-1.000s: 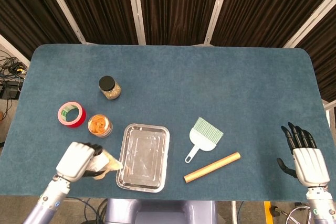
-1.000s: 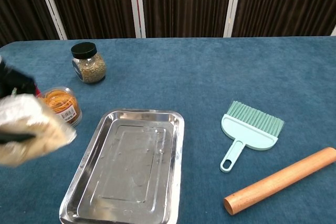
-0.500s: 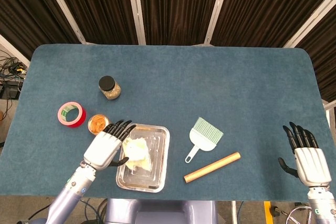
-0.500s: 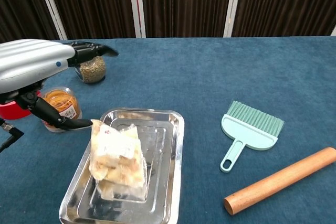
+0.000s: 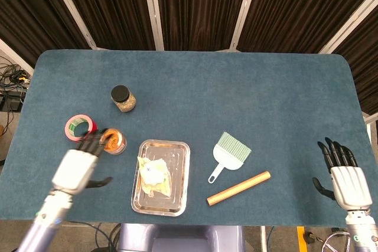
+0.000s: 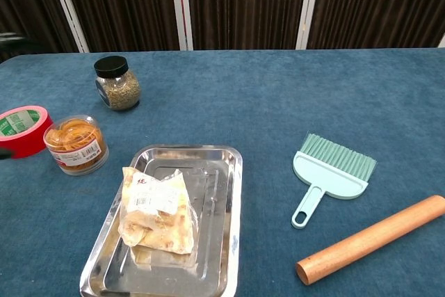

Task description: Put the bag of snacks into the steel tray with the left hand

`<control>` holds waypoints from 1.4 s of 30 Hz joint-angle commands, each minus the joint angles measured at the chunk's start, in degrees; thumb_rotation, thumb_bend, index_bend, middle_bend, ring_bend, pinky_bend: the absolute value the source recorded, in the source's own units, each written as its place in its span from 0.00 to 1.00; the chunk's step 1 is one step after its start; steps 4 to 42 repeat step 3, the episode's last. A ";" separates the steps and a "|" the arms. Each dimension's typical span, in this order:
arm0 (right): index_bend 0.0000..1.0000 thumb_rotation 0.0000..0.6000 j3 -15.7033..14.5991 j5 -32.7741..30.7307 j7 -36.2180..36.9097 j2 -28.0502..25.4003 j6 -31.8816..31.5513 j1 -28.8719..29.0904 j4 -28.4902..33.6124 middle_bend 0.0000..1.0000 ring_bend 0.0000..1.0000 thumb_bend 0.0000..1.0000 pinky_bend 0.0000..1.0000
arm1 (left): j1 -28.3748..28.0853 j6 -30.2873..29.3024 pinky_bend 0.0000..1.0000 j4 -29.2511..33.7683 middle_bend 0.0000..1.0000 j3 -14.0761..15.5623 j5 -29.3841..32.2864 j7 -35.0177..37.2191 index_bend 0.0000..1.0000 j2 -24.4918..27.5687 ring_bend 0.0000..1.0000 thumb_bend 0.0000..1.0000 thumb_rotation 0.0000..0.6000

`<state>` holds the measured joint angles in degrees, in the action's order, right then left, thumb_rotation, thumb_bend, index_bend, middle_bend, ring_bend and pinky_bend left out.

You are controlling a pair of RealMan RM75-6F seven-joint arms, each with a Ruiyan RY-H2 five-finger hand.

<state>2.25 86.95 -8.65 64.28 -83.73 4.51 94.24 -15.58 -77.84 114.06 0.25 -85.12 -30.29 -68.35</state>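
Left hand (image 5: pixel 75 168) hangs left of the steel tray (image 5: pixel 179 187), fingers apart, holding nothing; its fingertips sit near the red tape roll (image 5: pixel 80 128) and the tub of orange bands (image 5: pixel 112 141). It is slightly blurred in the head view and only its dark fingertips show at the left edge of the chest view.

Bag of snacks (image 6: pixel 157 209) lies flat inside the tray, toward its left half, with the top left corner riding up at the rim. Judgement: the placing looks done; what remains is getting the arm clear. To do that well, lift the hand straight up and back toward the table's near edge, keeping the fingers spread so nothing snags. The tub and the tape are the closest obstacles, so any forward sweep risks knocking them.

Further back stands the dark-lidded jar (image 5: pixel 123 98), well apart from the hand. Right of the tray: green hand brush (image 5: pixel 229 153), then the wooden rolling pin (image 5: pixel 238 187), neither touching the tray.

Right hand (image 5: pixel 344 176) hovers at the far right table edge, fingers spread, empty.
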 commanded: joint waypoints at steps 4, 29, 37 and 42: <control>0.00 1.00 -0.19 -0.07 -1.10 0.38 0.34 0.08 0.14 0.00 0.00 0.30 0.09 | 8.28 -10.18 0.00 -12.71 0.00 4.47 -5.43 15.40 0.00 5.55 0.00 0.07 1.00; 0.00 1.00 -0.19 -0.07 -1.10 0.38 0.34 0.08 0.14 0.00 0.00 0.30 0.09 | 8.28 -10.18 0.00 -12.71 0.00 4.47 -5.43 15.40 0.00 5.55 0.00 0.07 1.00; 0.00 1.00 -0.19 -0.07 -1.10 0.38 0.34 0.08 0.14 0.00 0.00 0.30 0.09 | 8.28 -10.18 0.00 -12.71 0.00 4.47 -5.43 15.40 0.00 5.55 0.00 0.07 1.00; 0.00 1.00 -0.19 -0.07 -1.10 0.38 0.34 0.08 0.14 0.00 0.00 0.30 0.09 | 8.28 -10.18 0.00 -12.71 0.00 4.47 -5.43 15.40 0.00 5.55 0.00 0.07 1.00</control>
